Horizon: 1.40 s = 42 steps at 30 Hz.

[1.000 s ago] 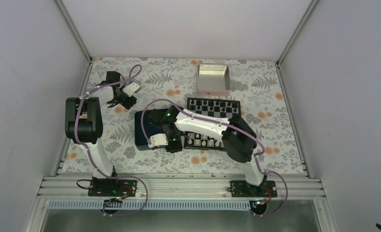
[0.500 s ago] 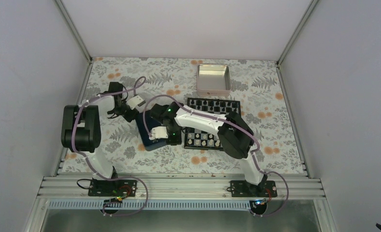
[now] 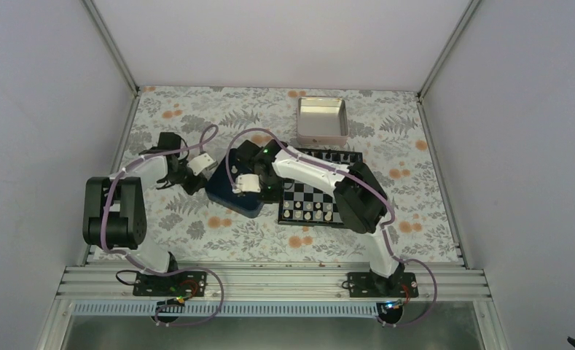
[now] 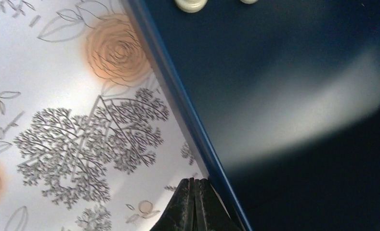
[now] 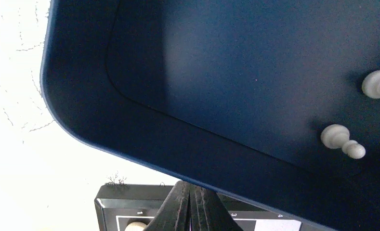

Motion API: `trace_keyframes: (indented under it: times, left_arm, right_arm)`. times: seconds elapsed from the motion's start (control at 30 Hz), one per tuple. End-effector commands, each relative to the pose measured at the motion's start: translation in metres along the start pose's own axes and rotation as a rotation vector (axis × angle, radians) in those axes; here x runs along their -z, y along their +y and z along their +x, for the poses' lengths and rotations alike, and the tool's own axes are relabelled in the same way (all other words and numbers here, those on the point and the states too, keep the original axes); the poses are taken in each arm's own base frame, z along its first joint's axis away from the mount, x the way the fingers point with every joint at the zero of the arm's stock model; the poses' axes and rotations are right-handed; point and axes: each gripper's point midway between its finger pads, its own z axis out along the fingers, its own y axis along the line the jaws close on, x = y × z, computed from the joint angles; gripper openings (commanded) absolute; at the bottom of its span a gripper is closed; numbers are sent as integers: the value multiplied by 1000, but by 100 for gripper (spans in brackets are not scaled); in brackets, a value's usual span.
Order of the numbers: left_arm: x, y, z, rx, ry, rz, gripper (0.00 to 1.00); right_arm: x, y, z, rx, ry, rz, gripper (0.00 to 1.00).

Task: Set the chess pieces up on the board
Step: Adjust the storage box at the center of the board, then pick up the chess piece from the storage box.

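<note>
The left gripper is fully closed and empty, its tip just beside the rim of the dark blue square tray. The right gripper is also closed on nothing, at the tray's outer wall. 2 cream chess pieces stand upright inside the tray, and the black-and-white chequered board sits just right of it.

My left tool sits with its fingers pressed together, low at the left rim of the dark blue tray. The left arm is folded at the elbow. My right tool is also closed, over the tray's right rim. The right arm reaches leftward toward it.
</note>
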Motion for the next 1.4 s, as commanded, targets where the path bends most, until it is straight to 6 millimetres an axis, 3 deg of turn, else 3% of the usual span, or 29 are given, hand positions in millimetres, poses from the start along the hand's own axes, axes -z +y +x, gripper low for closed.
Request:
trace_keyframes:
  times: [0.0, 0.13, 0.3, 0.57, 0.67, 0.7, 0.77, 0.8, 0.9, 1.0, 1.2, 1.37]
  left_arm:
    - [5, -36, 3, -31, -30, 125, 2]
    - [9, -41, 10, -43, -17, 108, 2]
    - [22, -49, 12, -59, -28, 88, 2]
    - [51, -41, 2, -63, -73, -41, 5]
    - [60, -26, 1, -46, -80, -131, 14]
    - [64, -17, 2, -29, -83, -178, 23]
    - [73, 6, 3, 29, -101, -281, 54]
    - [77, 16, 1, 58, -119, -319, 63]
    - [93, 33, -4, 119, -200, -364, 76]
    - [103, 38, -12, 134, -255, -385, 98]
    - [108, 39, -19, 160, -308, -379, 100]
    - [108, 39, -22, 182, -342, -381, 100]
  right_arm:
    - [19, -14, -21, 29, -77, 67, 5]
    - [44, -25, -21, 14, -93, 107, 6]
    - [72, -53, -40, -7, -185, 193, 15]
    - [50, -92, -56, -79, -211, 194, 24]
    - [41, -103, -57, -90, -209, 205, 29]
    - [40, -105, -58, -88, -215, 207, 32]
    - [38, -105, -62, -73, -234, 198, 37]
    - [39, -102, -65, -59, -250, 180, 41]
    - [39, -92, -75, -24, -295, 124, 49]
    - [36, -93, -81, -11, -317, 114, 55]
    - [21, -94, -95, 10, -350, 85, 72]
    - [17, -97, -110, 10, -410, 78, 75]
